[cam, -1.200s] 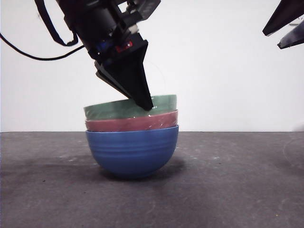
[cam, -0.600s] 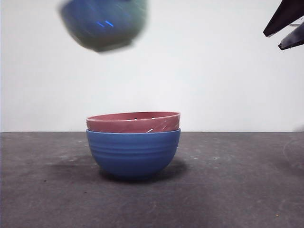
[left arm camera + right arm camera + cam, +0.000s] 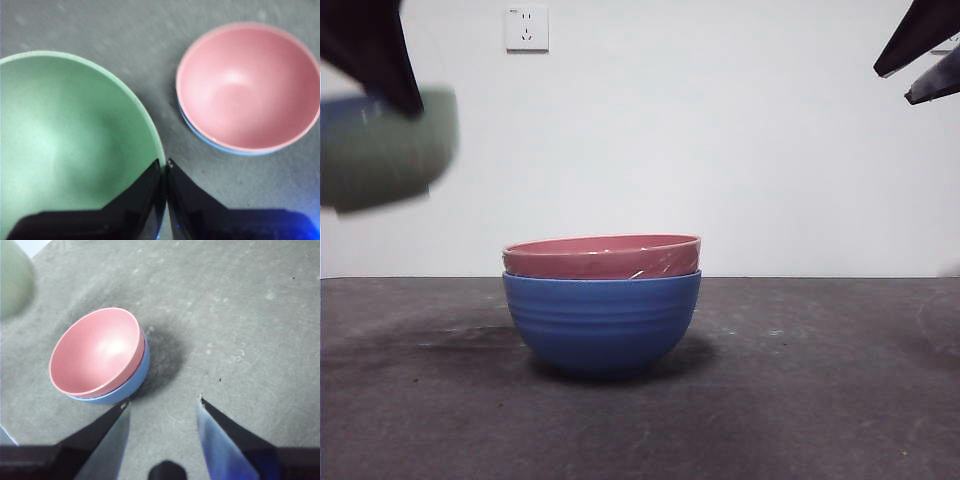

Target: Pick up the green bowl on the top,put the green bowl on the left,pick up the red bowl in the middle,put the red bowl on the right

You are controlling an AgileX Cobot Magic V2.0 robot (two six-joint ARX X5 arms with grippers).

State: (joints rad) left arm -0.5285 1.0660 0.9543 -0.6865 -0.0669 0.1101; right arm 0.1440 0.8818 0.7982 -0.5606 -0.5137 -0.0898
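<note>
At the left edge of the front view, the green bowl (image 3: 390, 150) hangs in the air, well above the table and clear of the stack. It is motion-blurred and cut off by the frame edge, so ribs and rim detail can't be made out. The left gripper (image 3: 405, 100) shows there only as a dark wedge from the upper left corner, its tip on the bowl's rim. In the left wrist view the left gripper's (image 3: 163, 165) jaws are pinched on the green bowl's (image 3: 70, 135) wall, one jaw inside, one outside (the rim shows between the jaw tips).

The red bowl (image 3: 602, 255) sits nested in the blue bowl (image 3: 602, 320) at mid-frame in the front view; only its upper band shows above the blue rim. From the left wrist view the red bowl (image 3: 248, 85) is apart from the green one, with just a thin blue crescent (image 3: 235, 149) visible under it.

The right gripper (image 3: 920, 60) waits at the upper right corner of the front view, mostly cut off. Right wrist view: right gripper (image 3: 162, 405) jaws apart, nothing between them, above bare table beside the stack. The green bowl (image 3: 15, 280) is a blur in that view's upper left corner.

The table (image 3: 800, 390) is dark grey, matte and scuffed, with a soft shadow under the stack. Behind is a plain white wall with a wall socket (image 3: 526, 28) in the upper left.
</note>
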